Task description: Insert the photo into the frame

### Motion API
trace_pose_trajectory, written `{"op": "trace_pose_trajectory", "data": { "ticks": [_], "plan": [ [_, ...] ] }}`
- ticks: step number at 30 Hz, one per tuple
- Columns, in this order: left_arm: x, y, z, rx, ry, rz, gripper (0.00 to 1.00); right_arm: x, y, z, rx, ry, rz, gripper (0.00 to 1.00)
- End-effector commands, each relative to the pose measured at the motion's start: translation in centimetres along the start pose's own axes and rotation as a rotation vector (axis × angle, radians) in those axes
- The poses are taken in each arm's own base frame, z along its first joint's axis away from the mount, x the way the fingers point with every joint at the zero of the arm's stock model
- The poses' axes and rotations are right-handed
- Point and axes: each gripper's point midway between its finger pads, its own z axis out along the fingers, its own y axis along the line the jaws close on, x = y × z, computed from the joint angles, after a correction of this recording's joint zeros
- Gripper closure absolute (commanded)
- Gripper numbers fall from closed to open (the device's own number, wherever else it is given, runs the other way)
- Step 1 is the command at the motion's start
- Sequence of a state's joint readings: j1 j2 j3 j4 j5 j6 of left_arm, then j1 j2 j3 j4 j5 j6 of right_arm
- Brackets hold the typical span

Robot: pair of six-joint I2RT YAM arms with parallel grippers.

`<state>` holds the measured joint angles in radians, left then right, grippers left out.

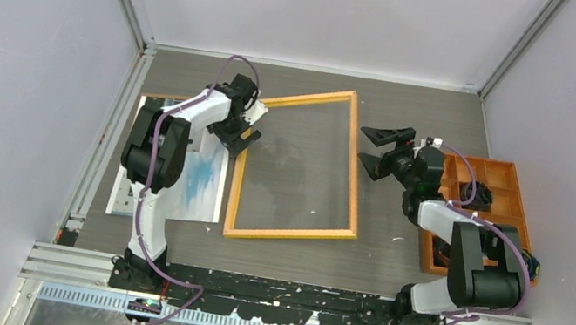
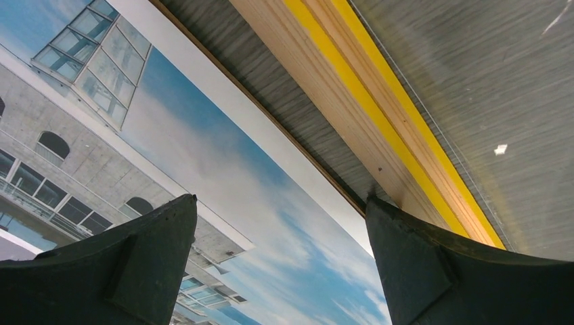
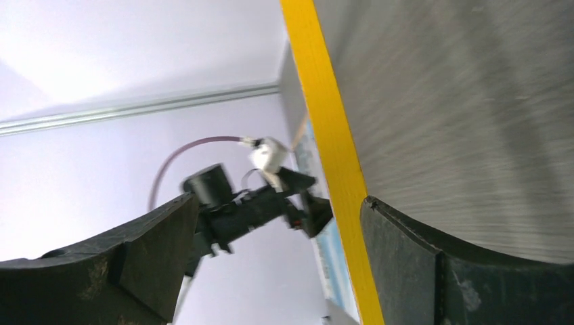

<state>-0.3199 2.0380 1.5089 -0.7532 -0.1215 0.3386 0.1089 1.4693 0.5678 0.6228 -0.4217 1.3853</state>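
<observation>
The frame (image 1: 291, 234) lies mid-table with its right side raised, its yellow rim around a clear pane. The photo (image 1: 203, 185), blue sky and grey buildings, lies face up just left of it, partly under the left arm. My left gripper (image 1: 240, 139) hovers open over the gap between the photo and the frame's upper left rail. In the left wrist view the photo (image 2: 223, 183) fills the space between the fingers, and the frame (image 2: 379, 115) runs past the right finger. My right gripper (image 1: 362, 145) is open at the frame's right rail. The yellow rail (image 3: 325, 122) passes just inside its right finger (image 3: 406, 257).
An orange compartment tray (image 1: 513, 177) stands at the right, beside the right arm. A thin brown edge (image 2: 298, 145) shows under the photo's white border. Grey walls close in the table on three sides. The left arm (image 3: 250, 203) shows across the frame in the right wrist view.
</observation>
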Motion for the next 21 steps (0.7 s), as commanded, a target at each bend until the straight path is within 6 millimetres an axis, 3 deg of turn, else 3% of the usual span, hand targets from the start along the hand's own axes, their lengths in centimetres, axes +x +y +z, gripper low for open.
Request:
{"op": "trace_pose_trajectory", "data": {
  "ticks": [1, 10, 21],
  "plan": [
    [-2.6, -5.5, 0.4, 0.183, -0.103, 0.003, 0.0, 7.4, 7.2, -2.6, -0.273, 0.325, 0.096, 0.08],
    [-2.6, -5.4, 0.2, 0.177, -0.107, 0.002, 0.0, 9.8, 10.8, -2.2, -0.384, 0.392, 0.166, 0.14],
    [-2.5, -5.2, 0.2, 0.17, -0.113, -0.005, 0.01, 10.3, 13.1, -1.5, -0.422, 0.345, 0.238, 0.15]
  ]
}}
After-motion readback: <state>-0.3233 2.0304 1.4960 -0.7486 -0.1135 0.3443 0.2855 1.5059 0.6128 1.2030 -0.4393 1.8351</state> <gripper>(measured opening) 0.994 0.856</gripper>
